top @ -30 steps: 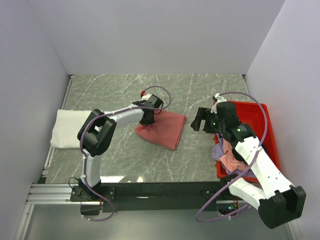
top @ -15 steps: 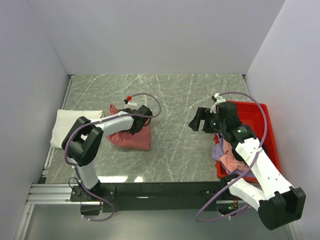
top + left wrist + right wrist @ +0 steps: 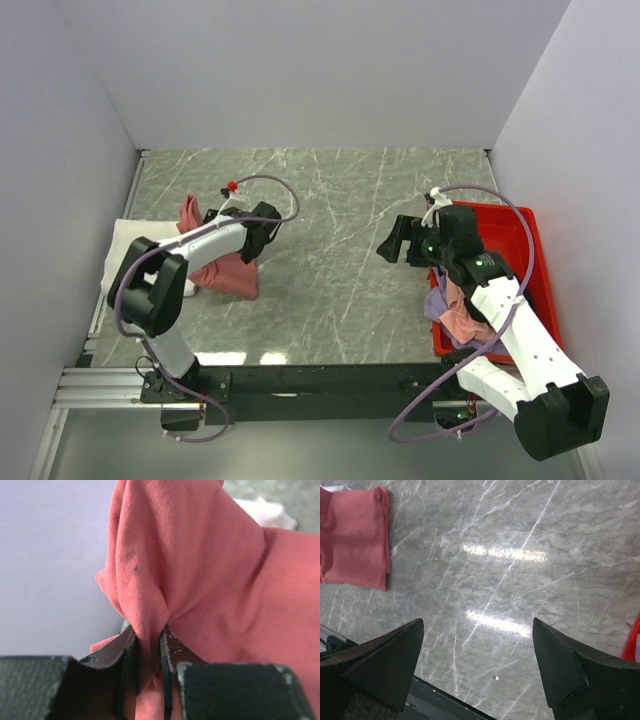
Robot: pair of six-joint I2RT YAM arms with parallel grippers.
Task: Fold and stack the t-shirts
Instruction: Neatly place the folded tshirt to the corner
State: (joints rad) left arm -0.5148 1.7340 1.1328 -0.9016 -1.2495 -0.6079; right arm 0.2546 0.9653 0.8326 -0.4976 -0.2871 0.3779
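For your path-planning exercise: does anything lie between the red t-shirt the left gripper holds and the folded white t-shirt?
Nothing visible does. The red t-shirt, pinched in the left gripper, lies right beside the white t-shirt.

L end effector (image 3: 148,636) tight, R (image 3: 477,625) wide

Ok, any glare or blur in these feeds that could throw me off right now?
Right wrist: two bright light streaks glare off the marble table, otherwise sharp. Left wrist: the red t-shirt fills most of the frame, weave crisp, background soft. Top external: two bright glare patches at the table's front left edge, soft shadows, no blur.
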